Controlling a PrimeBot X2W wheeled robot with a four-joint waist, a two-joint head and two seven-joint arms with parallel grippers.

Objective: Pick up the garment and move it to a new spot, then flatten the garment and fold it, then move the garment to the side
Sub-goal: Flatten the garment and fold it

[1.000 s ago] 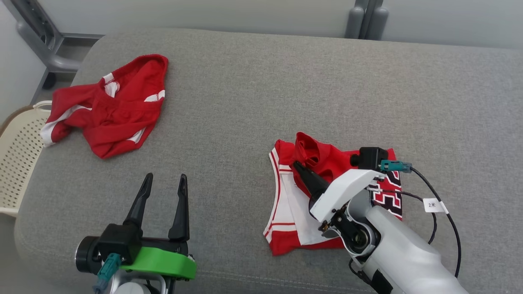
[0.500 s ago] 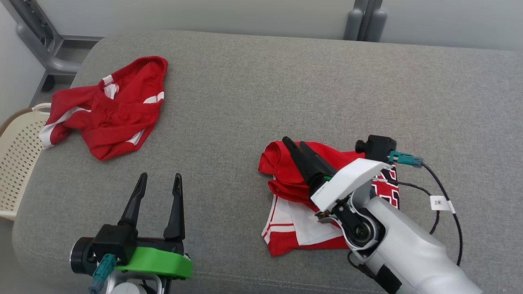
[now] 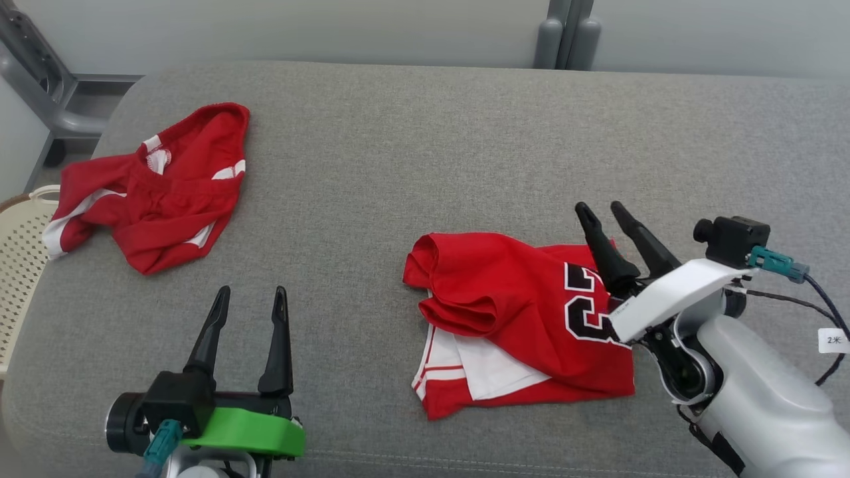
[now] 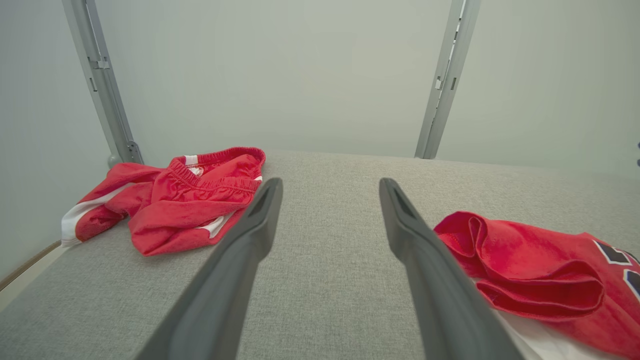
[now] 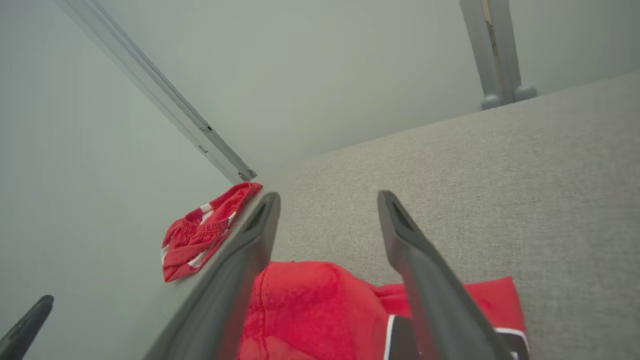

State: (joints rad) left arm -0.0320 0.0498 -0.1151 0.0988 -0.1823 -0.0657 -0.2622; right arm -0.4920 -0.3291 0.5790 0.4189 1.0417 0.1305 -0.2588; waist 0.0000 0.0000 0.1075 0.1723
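At the far left, seeing a cream perforated plastic basket [image 3: 16, 279] poking out beside the wide grey woven-fabric cushion [image 3: 425, 133]. Next, finding crumpled red fabric shorts with white trim [image 3: 153, 192] lying near the cushion's rear left corner. Nearer the front, watching the green-collared left gripper [image 3: 252, 292] hovering over bare cushion, long dark fingers spread wide, gripping nothing. Right of centre, finding the red fabric jersey with a black-and-white number [image 3: 524, 312] lying loosely folded on the cushion, white-striped layer showing underneath. Farthest right, noting the white-shelled right gripper [image 3: 600, 209] hanging above the jersey's right edge, fingers parted, clasping nothing.
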